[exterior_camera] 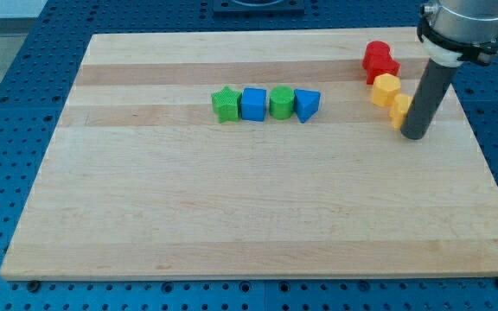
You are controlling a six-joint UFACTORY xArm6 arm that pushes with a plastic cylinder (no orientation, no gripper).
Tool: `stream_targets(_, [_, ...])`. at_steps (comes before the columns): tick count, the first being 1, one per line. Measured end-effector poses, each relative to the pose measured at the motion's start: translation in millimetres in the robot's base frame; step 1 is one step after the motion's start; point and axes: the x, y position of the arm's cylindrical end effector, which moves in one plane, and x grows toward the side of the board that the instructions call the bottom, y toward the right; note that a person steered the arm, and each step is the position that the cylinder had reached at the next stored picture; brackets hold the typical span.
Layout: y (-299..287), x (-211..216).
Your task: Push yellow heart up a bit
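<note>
My tip (414, 136) carries no fingers and touches the yellow heart (400, 111), half hidden just below the yellow hexagon (386, 89). Light, rigid and likely slippery on the bench (232, 207): push its lower edge squarely

Rod upright at view's right, my tip (413, 136) on board.

Pale wooden board (258, 216) with darker grain bands, resting on a blue perforated table (7, 104) under even, diffuse light from above.
</note>
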Motion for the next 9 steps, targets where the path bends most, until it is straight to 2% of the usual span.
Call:
stream_targets(3, [-20,3])
stream_targets(5, [21,3])
stream_targets(9, [10,-9])
